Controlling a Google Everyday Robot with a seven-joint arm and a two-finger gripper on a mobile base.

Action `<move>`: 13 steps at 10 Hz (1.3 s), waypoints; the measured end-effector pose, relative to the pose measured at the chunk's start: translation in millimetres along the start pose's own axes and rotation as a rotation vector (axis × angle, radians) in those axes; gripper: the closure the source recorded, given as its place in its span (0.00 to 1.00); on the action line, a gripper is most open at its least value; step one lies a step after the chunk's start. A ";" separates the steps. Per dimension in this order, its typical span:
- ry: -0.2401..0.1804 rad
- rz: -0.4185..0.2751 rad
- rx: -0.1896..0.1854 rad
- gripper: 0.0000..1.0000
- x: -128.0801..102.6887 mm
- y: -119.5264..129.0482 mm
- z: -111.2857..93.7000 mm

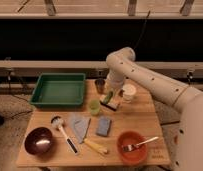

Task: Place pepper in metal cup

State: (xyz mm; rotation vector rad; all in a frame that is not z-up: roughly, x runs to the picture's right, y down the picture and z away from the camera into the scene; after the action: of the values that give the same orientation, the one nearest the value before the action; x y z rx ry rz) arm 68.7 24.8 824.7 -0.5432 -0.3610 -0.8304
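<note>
My gripper (110, 96) hangs from the white arm over the back middle of the wooden table (145, 120). It is shut on the pepper (108, 97), a slim dark-green piece that points down between the fingers. The metal cup (99, 86), small and dark grey, stands upright just left of and behind the gripper, a short gap away. Right under the pepper lies a pale board or block (111, 104).
A pale green cup (94, 106) stands in front of the metal cup and a white round container (129, 92) to the right of the gripper. A green tray (59, 90) fills the back left. In front lie a grey cloth (80, 125), a blue sponge (103, 126), a dark bowl (38, 140) and an orange bowl with a fork (131, 146).
</note>
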 end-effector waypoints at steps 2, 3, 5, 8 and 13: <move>0.017 0.034 0.012 1.00 23.3 -25.1 2.9; 0.022 0.049 0.023 1.00 30.6 -33.7 4.6; 0.020 0.096 0.059 1.00 43.7 -38.8 3.7; 0.018 0.093 0.060 1.00 41.7 -41.1 4.5; 0.026 0.082 0.098 1.00 50.7 -49.4 -0.9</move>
State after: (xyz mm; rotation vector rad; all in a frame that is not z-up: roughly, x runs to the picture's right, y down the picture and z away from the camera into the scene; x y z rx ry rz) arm 62.4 -33.2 864.9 -0.4528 -0.3509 -0.7366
